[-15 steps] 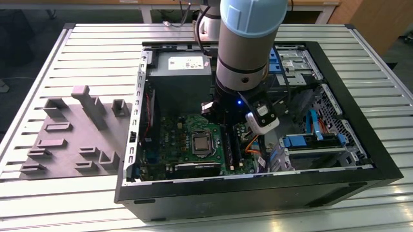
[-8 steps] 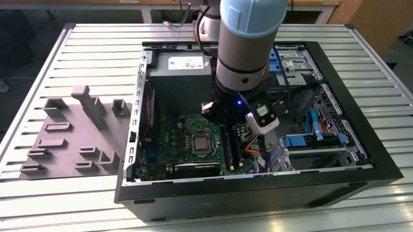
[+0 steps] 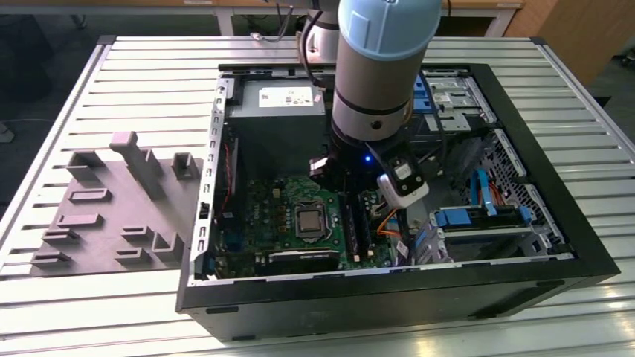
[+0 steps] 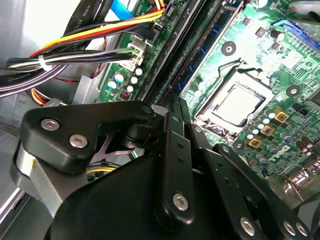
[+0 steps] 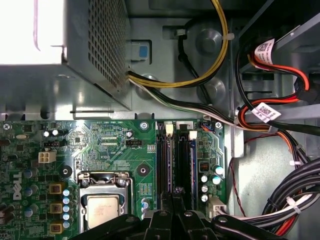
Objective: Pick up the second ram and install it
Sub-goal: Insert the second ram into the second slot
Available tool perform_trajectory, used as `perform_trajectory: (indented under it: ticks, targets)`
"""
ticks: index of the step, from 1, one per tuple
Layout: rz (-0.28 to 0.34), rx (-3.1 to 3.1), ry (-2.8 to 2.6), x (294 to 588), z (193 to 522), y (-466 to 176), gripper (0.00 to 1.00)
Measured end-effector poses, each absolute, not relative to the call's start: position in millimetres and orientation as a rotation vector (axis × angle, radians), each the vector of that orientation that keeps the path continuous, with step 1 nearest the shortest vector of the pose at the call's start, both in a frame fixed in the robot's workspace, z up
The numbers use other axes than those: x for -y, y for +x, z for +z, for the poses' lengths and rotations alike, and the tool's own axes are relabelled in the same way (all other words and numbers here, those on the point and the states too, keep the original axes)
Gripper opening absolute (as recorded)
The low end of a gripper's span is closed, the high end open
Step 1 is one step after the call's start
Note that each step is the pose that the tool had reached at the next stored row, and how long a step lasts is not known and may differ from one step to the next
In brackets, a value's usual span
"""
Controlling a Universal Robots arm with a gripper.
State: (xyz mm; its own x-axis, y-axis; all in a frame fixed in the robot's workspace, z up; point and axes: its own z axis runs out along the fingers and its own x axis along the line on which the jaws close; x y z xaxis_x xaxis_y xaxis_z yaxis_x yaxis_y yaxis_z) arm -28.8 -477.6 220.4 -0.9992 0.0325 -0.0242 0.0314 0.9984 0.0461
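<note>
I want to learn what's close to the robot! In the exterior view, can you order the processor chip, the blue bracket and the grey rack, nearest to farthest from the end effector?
1. Processor chip: on the green board, just beside the end effector.
2. Blue bracket: inside the case, toward the exterior view's right.
3. Grey rack: outside the case, on the exterior view's left.

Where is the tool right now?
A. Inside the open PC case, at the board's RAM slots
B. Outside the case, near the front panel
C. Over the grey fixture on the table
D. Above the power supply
A: in both wrist views the tool sits at the long slots beside the CPU socket, inside the case.
</note>
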Motion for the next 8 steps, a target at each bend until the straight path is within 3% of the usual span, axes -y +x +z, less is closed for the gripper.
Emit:
perform_trajectory:
  ticks: [8]
  targets:
    - [0.072,-3.115,0.05,477.5,218.5,-28.8,0.12]
